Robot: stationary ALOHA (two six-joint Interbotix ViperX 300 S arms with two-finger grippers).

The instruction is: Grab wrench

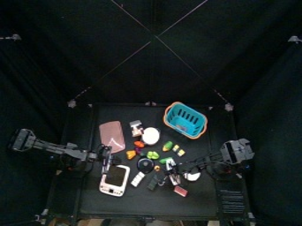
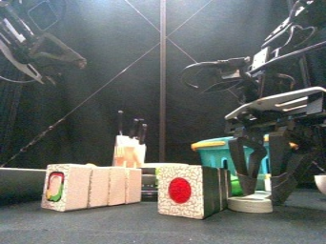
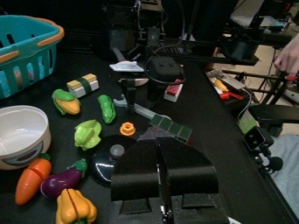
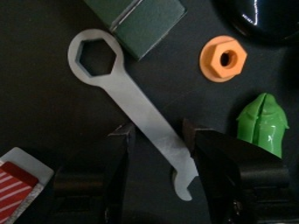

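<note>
Two black jaws of the right gripper [image 4: 158,171] stand parted on either side of the flat silvery-grey metal wrench [image 4: 131,109], whose slim shank runs between them while its hexagonal ring end points away from the wrist. Whether the jaws touch the shank I cannot tell; they sit just beside it on both sides. Near the wrench's ring end lies a dark green rectangular block [image 4: 138,22]; an orange plastic hex nut [image 4: 225,58] sits off to one side of the shank, and a bright green leaf-shaped toy [image 4: 267,122] lies close to the wrench's small open-hook end. A red-and-white striped card corner [image 4: 26,179] shows on the wrench's other side.

From above, the right gripper [image 1: 177,173] reaches into the clutter at the front of the black table [image 1: 88,207], well apart from the turquoise plastic basket [image 1: 185,118] (the wrench itself is too small to pick out there). A white toy cooktop [image 1: 115,180] lies beyond the clutter from it.

The left gripper [image 3: 163,171] hangs back with its jaws closed together, empty, short of a white round bowl [image 3: 20,133] and a small green cucumber toy [image 3: 107,108].
</note>
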